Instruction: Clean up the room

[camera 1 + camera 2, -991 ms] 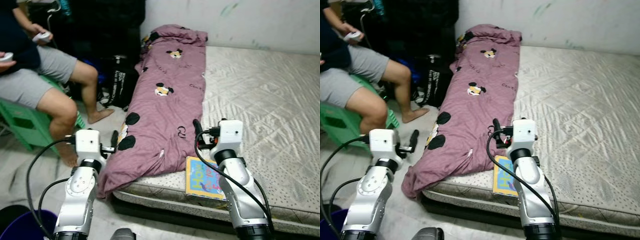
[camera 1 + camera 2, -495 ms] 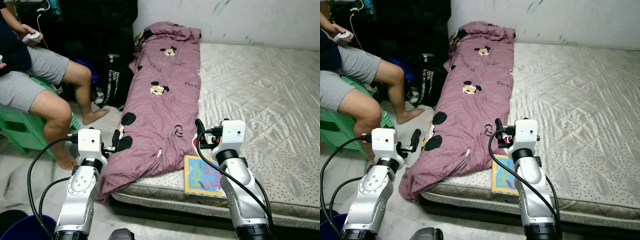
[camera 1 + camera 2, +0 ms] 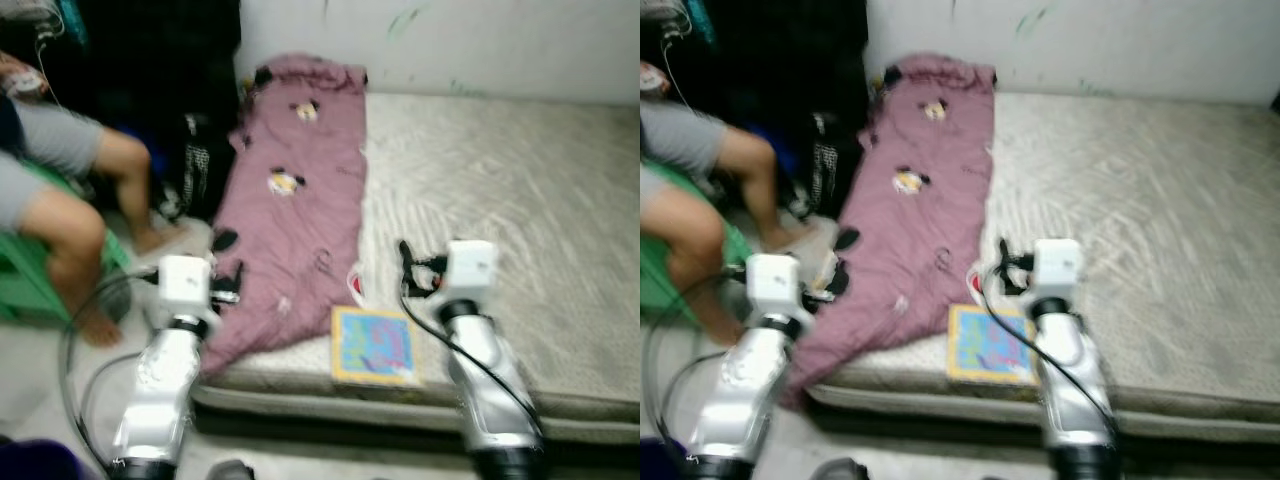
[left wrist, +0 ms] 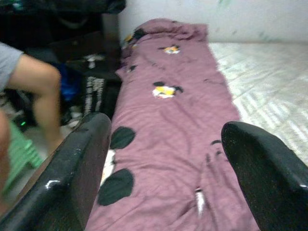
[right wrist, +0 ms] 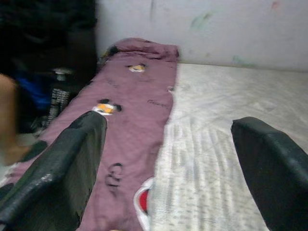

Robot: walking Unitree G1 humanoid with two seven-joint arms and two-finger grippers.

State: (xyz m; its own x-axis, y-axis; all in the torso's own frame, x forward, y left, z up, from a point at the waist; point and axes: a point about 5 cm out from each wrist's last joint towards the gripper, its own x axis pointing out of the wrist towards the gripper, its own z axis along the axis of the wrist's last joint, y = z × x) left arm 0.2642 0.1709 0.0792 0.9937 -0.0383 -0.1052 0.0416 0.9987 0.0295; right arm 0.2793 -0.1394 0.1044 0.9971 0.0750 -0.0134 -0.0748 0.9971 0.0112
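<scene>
Blurred now, our view has swung right, so we are turning. Mattress [image 3: 520,190] carries the quilt [image 3: 290,220] along its left edge, draping off; the book [image 3: 375,345] lies at its front edge. Left gripper [image 4: 163,163] and right gripper [image 5: 168,163] both gape, empty, raised for reaching.

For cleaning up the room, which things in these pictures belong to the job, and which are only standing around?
Belong to the job:
- purple blanket, lying along the mattress edge and hanging off it
- colourful book at the mattress's near edge
- left gripper and right gripper, both open, holding nothing

Only around:
- person sitting on a green stool
- black bag on the floor
</scene>
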